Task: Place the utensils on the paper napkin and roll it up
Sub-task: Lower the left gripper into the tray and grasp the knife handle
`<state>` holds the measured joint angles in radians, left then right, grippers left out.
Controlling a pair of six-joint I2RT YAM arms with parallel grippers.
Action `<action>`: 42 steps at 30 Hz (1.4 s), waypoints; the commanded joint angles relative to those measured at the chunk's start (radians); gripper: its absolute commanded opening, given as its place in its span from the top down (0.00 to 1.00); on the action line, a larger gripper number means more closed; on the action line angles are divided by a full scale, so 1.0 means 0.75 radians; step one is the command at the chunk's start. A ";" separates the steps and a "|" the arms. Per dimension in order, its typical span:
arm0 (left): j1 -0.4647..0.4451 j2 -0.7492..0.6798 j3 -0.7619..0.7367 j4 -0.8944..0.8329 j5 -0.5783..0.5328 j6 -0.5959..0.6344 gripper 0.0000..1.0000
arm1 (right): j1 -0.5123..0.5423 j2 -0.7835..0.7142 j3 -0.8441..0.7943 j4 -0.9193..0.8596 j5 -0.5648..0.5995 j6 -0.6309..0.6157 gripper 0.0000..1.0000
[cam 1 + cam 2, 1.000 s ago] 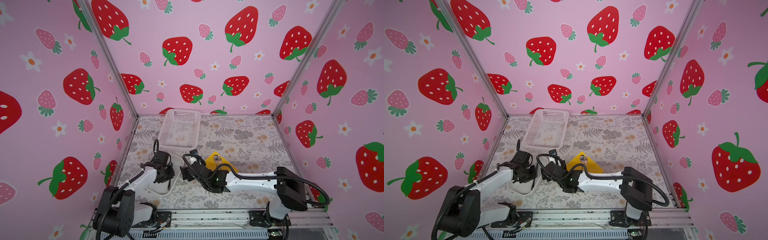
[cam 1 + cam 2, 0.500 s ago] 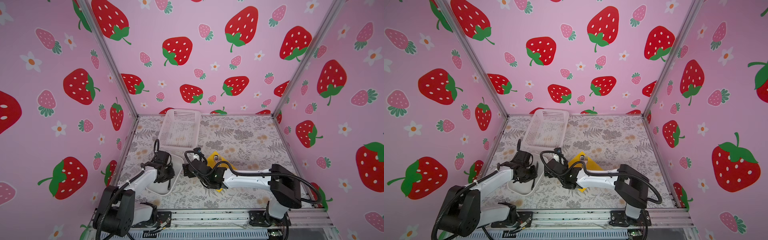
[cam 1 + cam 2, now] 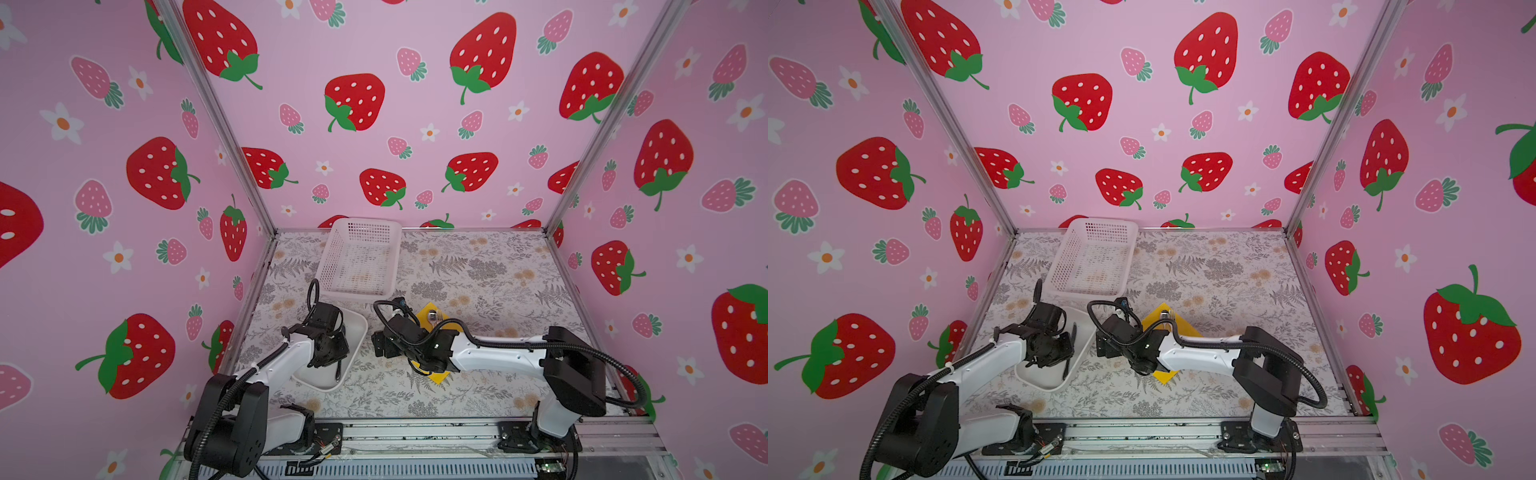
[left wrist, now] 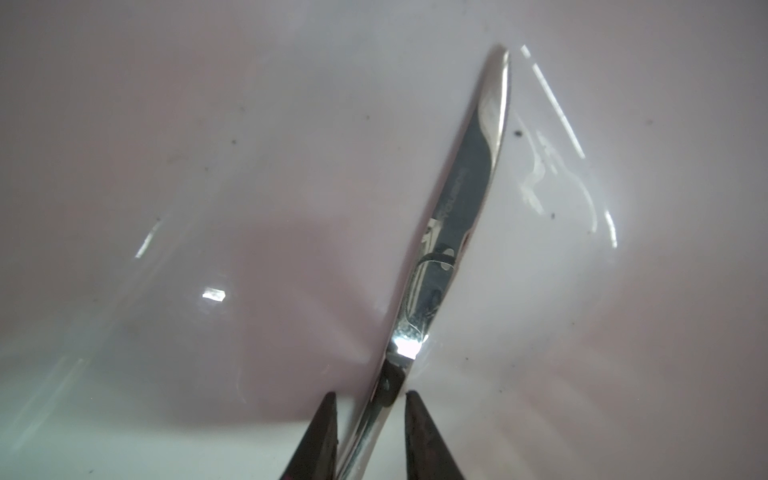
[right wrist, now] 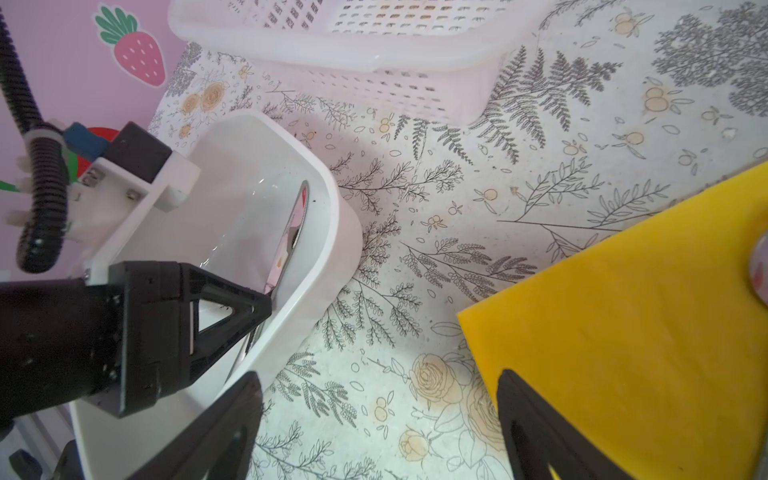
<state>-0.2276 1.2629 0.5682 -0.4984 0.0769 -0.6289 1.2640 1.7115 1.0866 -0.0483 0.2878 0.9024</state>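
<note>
Bright even light, warped edges

Quick tally from where I'm working: I see one yellow paper napkin, one knife, one spoon, one fork, one smooth white tray and one perforated white basket.

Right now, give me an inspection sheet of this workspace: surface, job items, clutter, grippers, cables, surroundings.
Surface: floral-print tabletop.
Job's things: bright yellow paper napkin lies flat, a shiny metal spoon and fork on it; silvery metal knife in smooth white tray.
Clutter: white perforated plastic basket behind the tray.
Grippers: left gripper straddles knife handle, grip unclear; right gripper open at napkin's edge.
Cables: black corrugated cables loop over both wrists.
Surroundings: pink strawberry-print walls.
</note>
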 commanded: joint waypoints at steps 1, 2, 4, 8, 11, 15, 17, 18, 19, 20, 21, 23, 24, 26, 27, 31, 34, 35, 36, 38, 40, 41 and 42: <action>-0.004 0.039 0.002 -0.090 -0.060 -0.006 0.72 | 0.000 -0.053 -0.015 -0.028 -0.026 -0.011 0.10; -0.005 0.047 0.007 -0.094 -0.064 -0.001 0.73 | -0.001 -0.050 -0.017 -0.021 -0.035 -0.013 0.10; -0.004 0.061 0.013 -0.100 -0.082 -0.002 0.74 | -0.004 -0.045 -0.014 -0.021 -0.059 -0.027 0.10; -0.005 0.098 0.024 -0.078 -0.095 -0.001 0.80 | -0.004 -0.046 -0.005 -0.026 -0.075 -0.030 0.10; -0.004 0.123 0.038 -0.076 -0.102 -0.013 0.81 | -0.006 -0.050 -0.007 -0.026 -0.073 -0.030 0.10; -0.003 0.086 0.027 -0.077 -0.141 -0.043 0.85 | -0.012 -0.059 -0.007 -0.030 -0.069 -0.019 0.10; -0.003 0.062 0.023 -0.090 -0.170 -0.047 0.87 | -0.014 -0.064 -0.008 -0.029 -0.066 -0.015 0.10; -0.003 0.055 0.028 -0.105 -0.182 -0.042 0.88 | -0.014 -0.064 -0.007 -0.029 -0.063 -0.012 0.10; -0.003 0.055 0.037 -0.124 -0.197 -0.039 0.88 | -0.014 -0.065 -0.006 -0.030 -0.063 -0.013 0.10; -0.003 0.055 0.045 -0.146 -0.209 -0.047 0.88 | -0.016 -0.063 -0.003 -0.030 -0.065 -0.012 0.10; -0.005 0.056 0.044 -0.151 -0.191 -0.052 0.87 | -0.018 -0.059 0.001 -0.030 -0.068 -0.012 0.10; -0.008 0.081 0.057 -0.170 -0.165 -0.063 0.84 | -0.020 -0.051 0.006 -0.035 -0.076 -0.011 0.10; -0.011 0.097 0.067 -0.182 -0.157 -0.056 0.84 | -0.020 -0.048 0.011 -0.038 -0.080 -0.011 0.10; -0.021 0.132 0.082 -0.197 -0.145 -0.045 0.83 | -0.023 -0.045 0.014 -0.041 -0.083 -0.012 0.10; -0.024 0.143 0.086 -0.201 -0.140 -0.044 0.82 | -0.023 -0.045 0.015 -0.042 -0.085 -0.015 0.10; -0.043 0.170 0.128 -0.276 -0.171 -0.059 0.79 | -0.027 -0.046 0.017 -0.051 -0.083 -0.015 0.10; -0.048 0.168 0.130 -0.282 -0.151 -0.053 0.79 | -0.029 -0.044 0.017 -0.051 -0.081 -0.016 0.10; -0.049 0.171 0.130 -0.279 -0.141 -0.054 0.78 | -0.031 -0.040 0.017 -0.052 -0.081 -0.015 0.10; -0.049 0.179 0.128 -0.277 -0.131 -0.052 0.78 | -0.033 -0.040 0.017 -0.051 -0.081 -0.015 0.10; -0.050 0.198 0.133 -0.286 -0.118 -0.047 0.79 | -0.036 -0.036 0.018 -0.052 -0.083 -0.015 0.10; -0.050 0.212 0.138 -0.298 -0.119 -0.051 0.79 | -0.037 -0.034 0.020 -0.054 -0.087 -0.013 0.10; -0.050 0.212 0.133 -0.291 -0.123 -0.055 0.79 | -0.037 -0.034 0.020 -0.054 -0.090 -0.013 0.10; -0.050 0.214 0.127 -0.281 -0.130 -0.058 0.80 | -0.037 -0.034 0.017 -0.055 -0.088 -0.014 0.10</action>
<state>-0.2604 1.3907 0.6785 -0.6617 -0.0231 -0.6586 1.2404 1.6955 1.0870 -0.0700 0.2214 0.8860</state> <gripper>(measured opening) 0.204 0.903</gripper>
